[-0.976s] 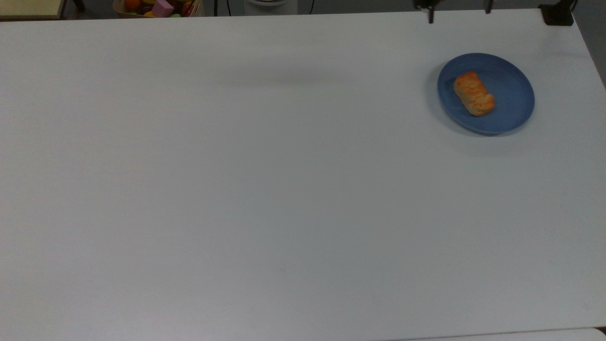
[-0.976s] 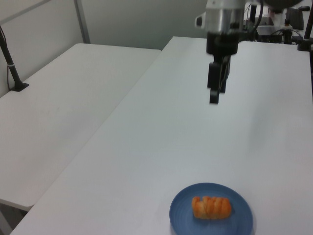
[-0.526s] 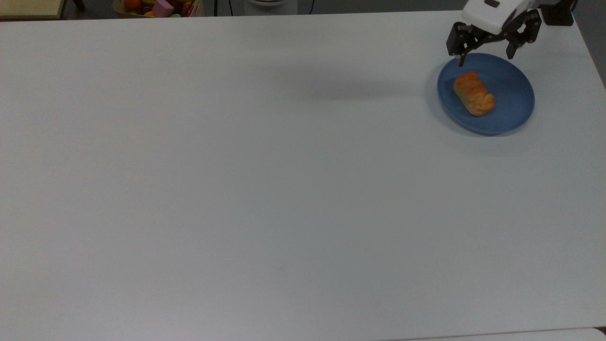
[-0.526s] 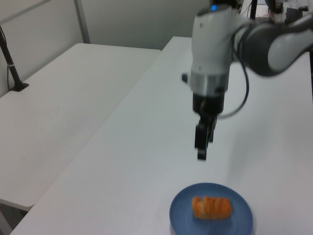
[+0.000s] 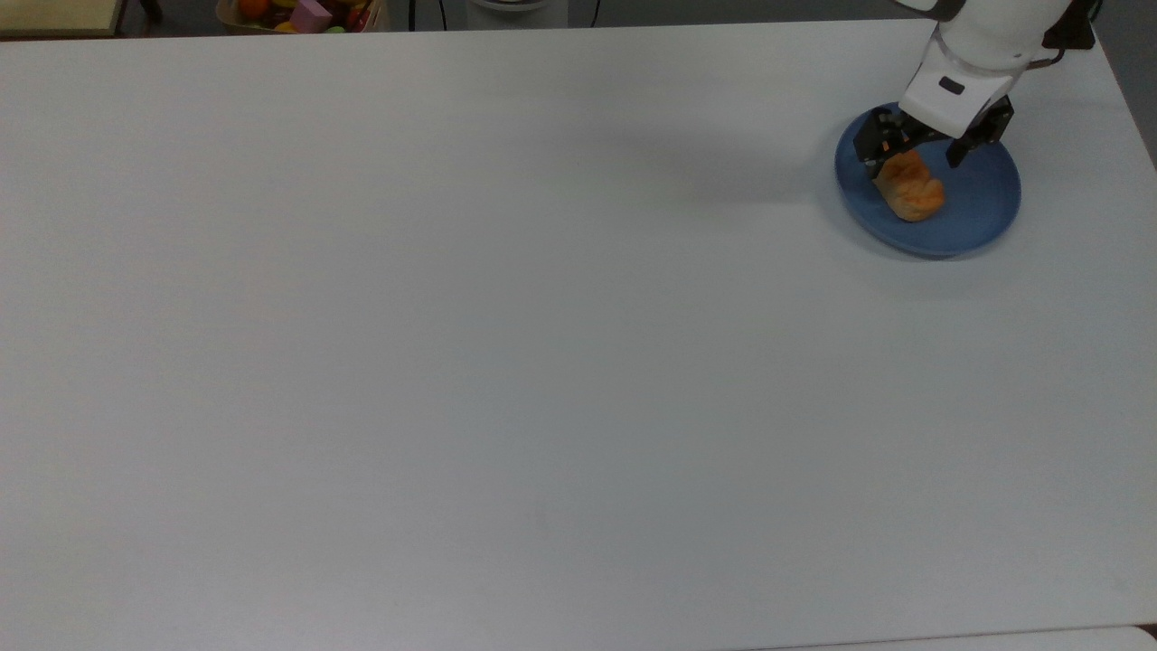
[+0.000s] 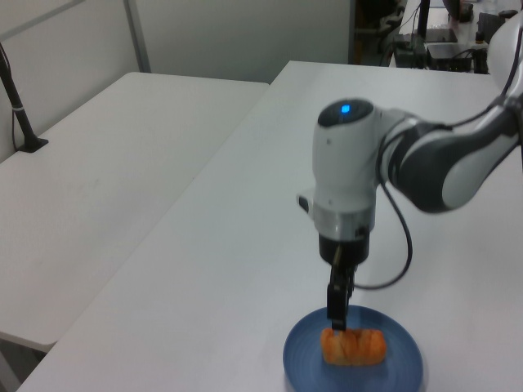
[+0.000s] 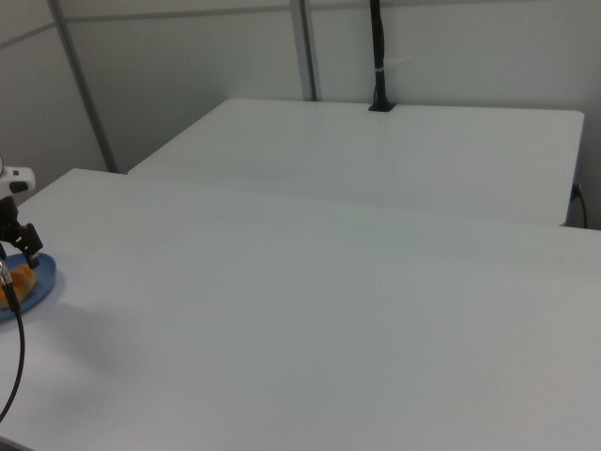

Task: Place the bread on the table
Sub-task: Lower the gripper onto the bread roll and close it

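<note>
One small oblong golden-orange ridged bread roll (image 5: 911, 191) lies on a round blue plate (image 5: 980, 206) near a corner of the large white worktop (image 5: 506, 344). The arm's black two-finger hand (image 5: 915, 155) straddles the roll's far end, fingers spread wide, not clamped.

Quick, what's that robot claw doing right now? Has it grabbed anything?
Gripper: open, fingers either side of the bread on the blue plate, nothing held yet.

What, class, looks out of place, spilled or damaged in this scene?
Nothing stands out. The bread lies whole on the blue plate, the open tool is over it, and the table shows no spill.
</note>
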